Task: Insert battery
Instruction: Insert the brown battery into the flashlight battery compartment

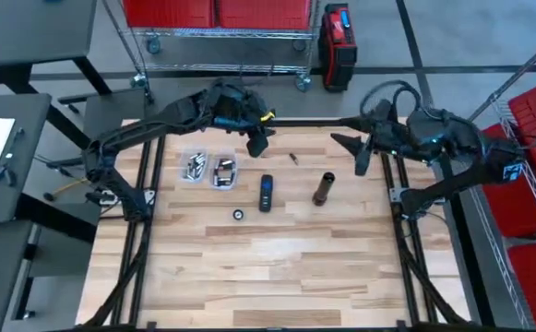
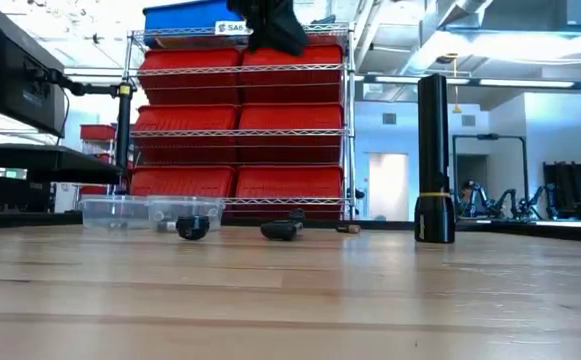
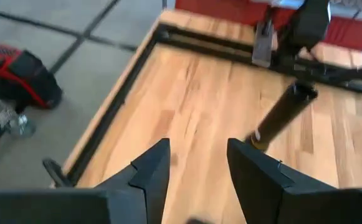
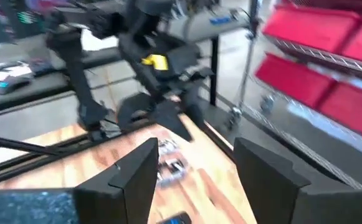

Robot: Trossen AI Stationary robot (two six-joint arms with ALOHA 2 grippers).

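A dark flashlight body stands upright on the table, right of centre; it also shows in the low view and the left wrist view. Two clear trays of batteries sit left of centre. A black oblong device and a small round cap lie between the trays and the flashlight. My left gripper hangs open above the table's far side, beyond the trays. My right gripper hangs open near the far right, holding nothing.
A small dark piece lies near the far edge, between the two grippers. Black frame rails run along the table's left and right sides. The near half of the table is bare wood. A shelf of red bins stands behind the table.
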